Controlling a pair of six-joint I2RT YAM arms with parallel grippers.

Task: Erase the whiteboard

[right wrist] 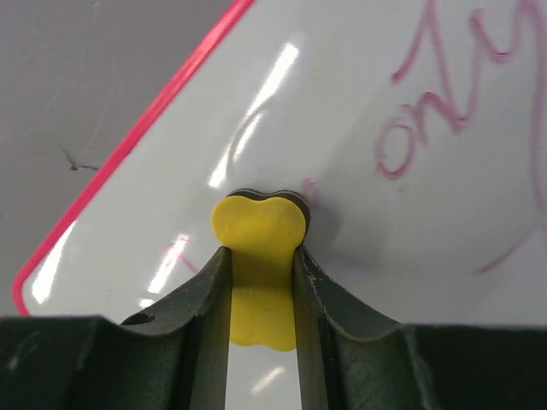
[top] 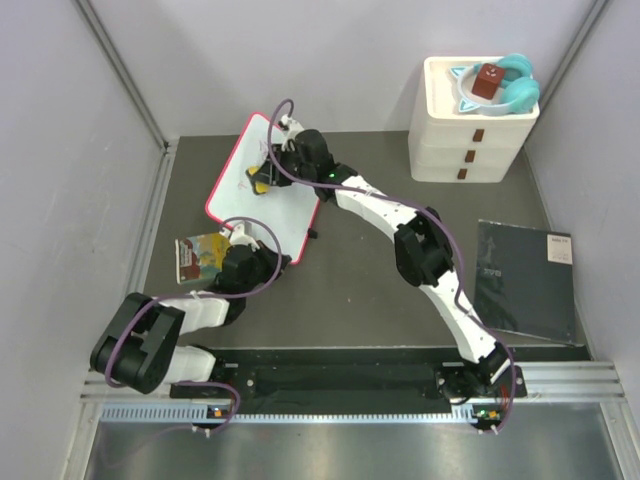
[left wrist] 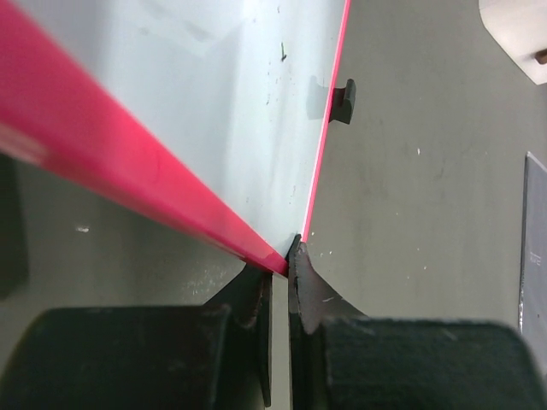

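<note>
The whiteboard [top: 262, 205], white with a red-pink frame, lies at an angle on the grey table. Red handwriting shows on it in the right wrist view [right wrist: 427, 128]. My right gripper [top: 268, 176] is shut on a yellow eraser [right wrist: 259, 273] with a dark pad, pressed against the board's surface. My left gripper [top: 284, 263] is shut on the board's near corner; in the left wrist view [left wrist: 282, 260] the frame [left wrist: 154, 179] sits pinched between the two fingers. A small black clip [left wrist: 344, 100] sticks out from the board's edge.
A colourful booklet [top: 198, 256] lies left of the left arm. A dark grey-black sheet [top: 524, 276] lies at the right. A white drawer unit [top: 466, 125] with a teal object and a brown block on top stands at the back right. Walls close in on both sides.
</note>
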